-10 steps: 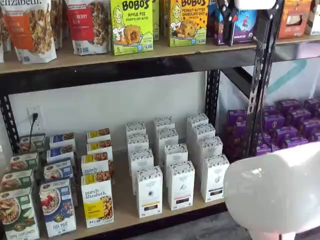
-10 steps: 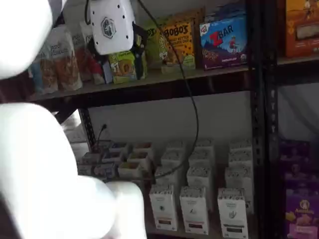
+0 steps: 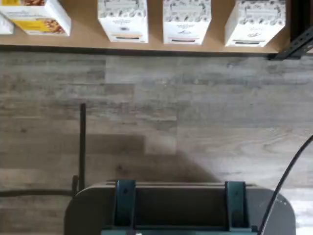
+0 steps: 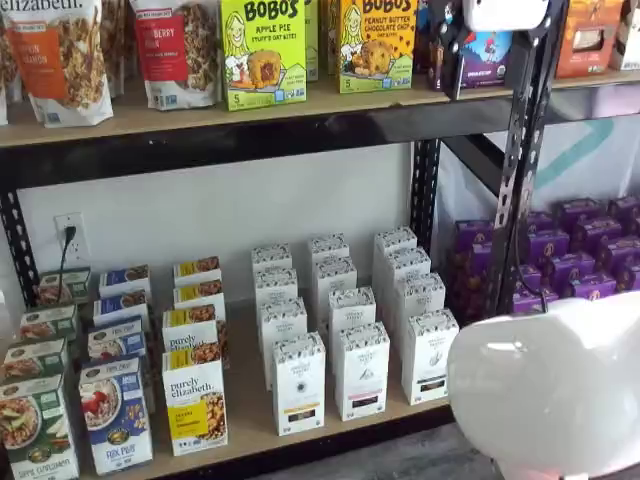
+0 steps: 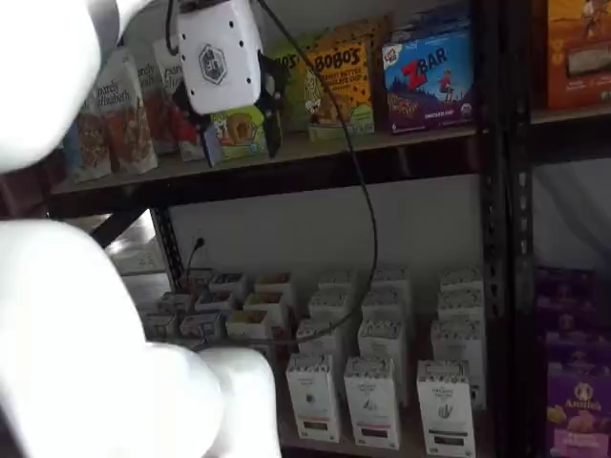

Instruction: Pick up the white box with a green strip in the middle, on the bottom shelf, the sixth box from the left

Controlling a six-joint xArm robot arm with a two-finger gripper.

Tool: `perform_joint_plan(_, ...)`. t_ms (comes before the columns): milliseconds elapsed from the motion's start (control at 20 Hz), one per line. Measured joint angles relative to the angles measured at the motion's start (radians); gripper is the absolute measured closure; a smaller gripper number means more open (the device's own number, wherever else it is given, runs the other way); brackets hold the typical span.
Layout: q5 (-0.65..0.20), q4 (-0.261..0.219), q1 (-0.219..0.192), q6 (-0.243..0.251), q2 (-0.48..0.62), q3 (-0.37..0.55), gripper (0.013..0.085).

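The end effector hangs empty, fingers spread (well above the white box); descend squarely over it

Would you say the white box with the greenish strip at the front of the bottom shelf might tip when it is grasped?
The white box looks tall and narrow, so a push may tip it. Being cardboard, it is probably stiff and light.

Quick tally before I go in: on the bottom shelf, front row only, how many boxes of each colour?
White cartons: 3
Yellow purely elizabeth box: 1
Blue box: 1
Green box: 1
Total: 6
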Motion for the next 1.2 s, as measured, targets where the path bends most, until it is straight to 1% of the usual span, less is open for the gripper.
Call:
perform_joint_plan(100,-0.045,-0.022,0.008,0.001,-0.016,0.043,0.013)
perform_joint_plan(150,-0.079,-0.026,0.0,-0.006,-0.026,0.077,0.013)
perform_joint_plan(300,-0.153,-0.022,-0.035,-0.037,-0.038,0.163,0.013)
perform_joint_plan(400,-0.197,-0.021,-0.05,-0.052,-0.044,0.211,0.013)
perform_joint_plan(550,-0.264,-0.028,-0.06,-0.062,-0.052,0.284,0.013)
perform_joint_plan(700,-0.331,-0.023,-0.072,-0.073,-0.051,0.362,0.013)
perform_joint_plan(800,-0.396,-0.017,-0.083,-0.084,-0.058,0.425,0.013)
perform_joint_plan(1050,-0.545,-0.024,-0.095,-0.094,-0.063,0.556,0.013)
perform_joint_plan(1200,-0.626,-0.045,-0.099,-0.092,-0.051,0.62,0.013)
